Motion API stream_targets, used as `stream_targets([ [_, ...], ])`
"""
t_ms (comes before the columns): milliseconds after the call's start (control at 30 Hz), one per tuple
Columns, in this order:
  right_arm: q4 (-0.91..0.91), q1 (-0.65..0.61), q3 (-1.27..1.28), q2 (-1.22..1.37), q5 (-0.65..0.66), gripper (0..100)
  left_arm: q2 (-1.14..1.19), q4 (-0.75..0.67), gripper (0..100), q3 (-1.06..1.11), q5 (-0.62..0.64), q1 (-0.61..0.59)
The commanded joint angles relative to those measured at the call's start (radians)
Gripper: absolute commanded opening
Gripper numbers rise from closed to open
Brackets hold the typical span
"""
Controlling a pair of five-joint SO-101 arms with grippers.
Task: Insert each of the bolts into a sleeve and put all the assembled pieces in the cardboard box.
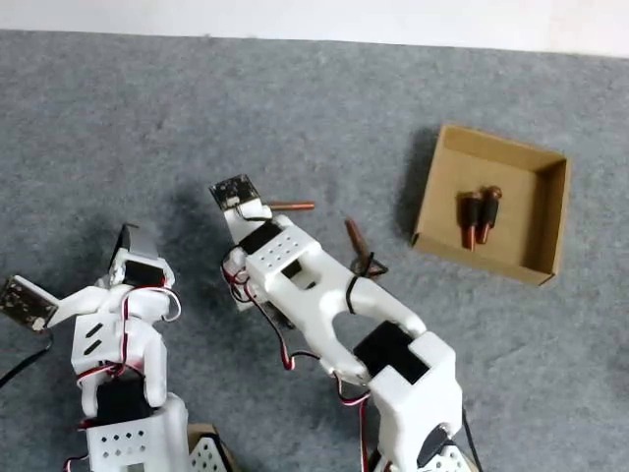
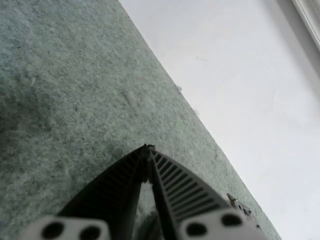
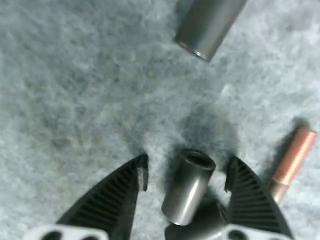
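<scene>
While left pincer (image 2: 148,151) sits together | right pincer (image 3: 187,167) apart, fingers either side of sleeve (image 3: 189,189)

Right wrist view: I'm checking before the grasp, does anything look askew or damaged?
Nothing stands out. One sleeve sits inside the open right tool; a second sleeve and a copper bolt lie loose on the carpet.

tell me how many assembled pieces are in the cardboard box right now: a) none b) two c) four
b, since two assembled pieces lie side by side on the floor of the cardboard box.
</scene>
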Motion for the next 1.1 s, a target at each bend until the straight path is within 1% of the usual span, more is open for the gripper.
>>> stream_targets([
  [0,0.019,0.004,-0.002,-0.001,0.003,22.0,-0.008,-0.003,1,0.021,-0.008,-0.012],
  [233,0.068,0.005,-0.008,-0.004,0.003,22.0,-0.008,-0.003,1,0.021,-0.008,-0.012],
  [667,0.065,0.007,-0.008,-0.002,0.006,21.6,-0.008,-0.003,1,0.021,-0.008,-0.012],
  [733,0.065,0.007,-0.008,-0.002,0.005,17.4,-0.008,-0.003,1,0.021,-0.008,-0.01],
  [933,0.062,0.007,-0.008,-0.002,0.009,0.2,-0.008,-0.003,1,0.021,-0.008,-0.008],
  [1000,0.064,0.007,-0.008,-0.002,0.015,0.8,-0.008,-0.003,1,0.021,-0.008,-0.007],
  [1067,0.067,0.012,-0.008,-0.004,0.066,0.4,-0.008,-0.002,1,0.021,-0.008,-0.007],
])
